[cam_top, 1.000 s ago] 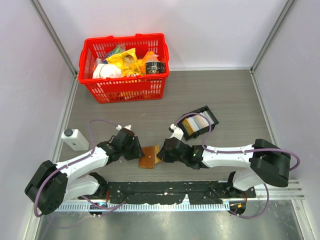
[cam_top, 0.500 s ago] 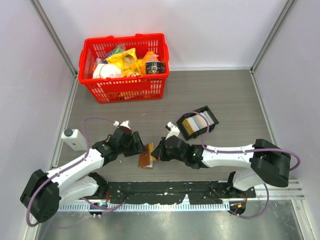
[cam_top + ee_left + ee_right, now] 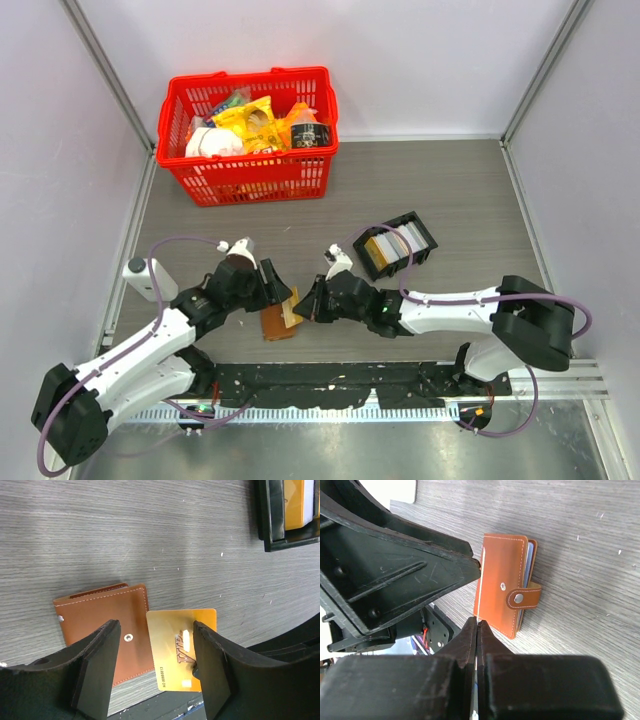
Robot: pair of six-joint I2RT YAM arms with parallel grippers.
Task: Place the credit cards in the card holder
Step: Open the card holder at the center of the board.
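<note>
Since before, left gripper (image 3: 155, 667) opened off the brown card holder; right gripper (image 3: 477, 630) pinches the gold card above the closed brown card holder (image 3: 105, 625) on open tabletop (image 3: 150, 535).

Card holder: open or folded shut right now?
Folded shut. The card holder lies flat on the table, its snap tab wrapped over the edge; whether the snap is fastened, cannot tell.

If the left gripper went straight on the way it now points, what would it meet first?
Probably the gold credit card pinched by the right gripper: it hangs between the open left gripper's fingers, above the closed brown leather card holder. Depth is unclear.
</note>
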